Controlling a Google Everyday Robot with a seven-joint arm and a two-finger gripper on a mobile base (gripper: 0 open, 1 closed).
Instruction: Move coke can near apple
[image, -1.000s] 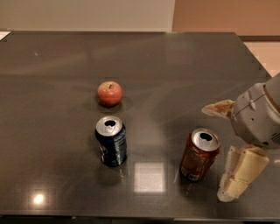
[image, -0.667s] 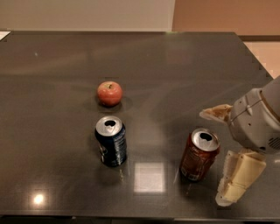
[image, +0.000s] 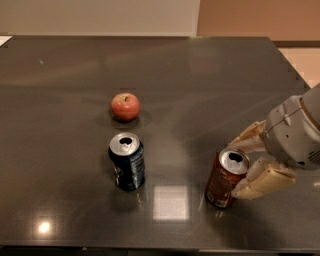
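The coke can (image: 223, 183), red-brown with a silver top, stands upright at the front right of the dark table (image: 200, 80). The apple (image: 125, 106), small and red-orange, sits left of centre, well apart from the can. My gripper (image: 236, 169) comes in from the right at the can's level and is open. One pale finger (image: 248, 139) lies behind the can's top. The other finger (image: 263, 182) lies against its right front side. The can stands on the table between them.
A dark blue can (image: 127, 161) stands upright just in front of the apple. The table's front edge runs along the bottom of the view, and its right edge is behind my arm. A beige wall and floor lie beyond.
My gripper has begun to close, so its fingers now sit either side of the coke can. The cans and the apple have not moved.
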